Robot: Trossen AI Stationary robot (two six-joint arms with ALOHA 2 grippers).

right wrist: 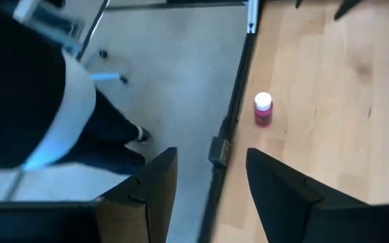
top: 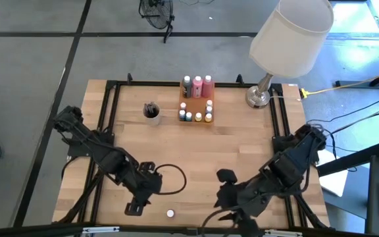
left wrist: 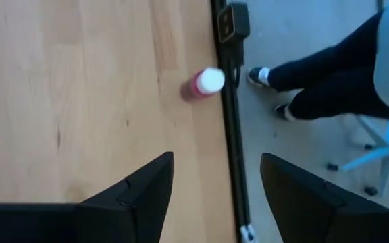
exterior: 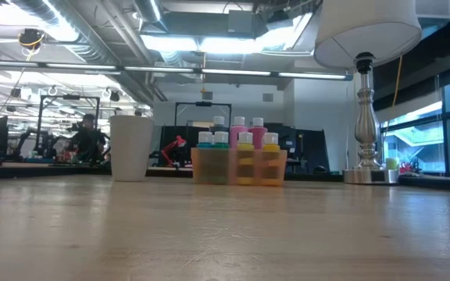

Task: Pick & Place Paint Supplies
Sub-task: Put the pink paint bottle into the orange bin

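A small pink paint pot with a white cap [top: 170,213] stands upright on the table by its near edge, between my two grippers; it also shows in the wrist views [left wrist: 204,82] [right wrist: 263,108]. My left gripper [top: 135,208] [left wrist: 216,156] hangs open to the pot's left. My right gripper [top: 224,214] [right wrist: 211,150] hangs open to its right. Neither has anything between its fingers. Three taller bottles [top: 198,84] and several small pots [top: 196,113] stand in the orange tray [top: 184,105] at the far middle. Dark brushes stick up out of the white cup [top: 152,112].
A lamp [top: 260,97] with a white shade stands at the table's far right. A black frame rail [left wrist: 229,135] runs along the near edge, and a person's legs [left wrist: 316,74] stand just beyond it. Bare wood lies between the tray and the grippers.
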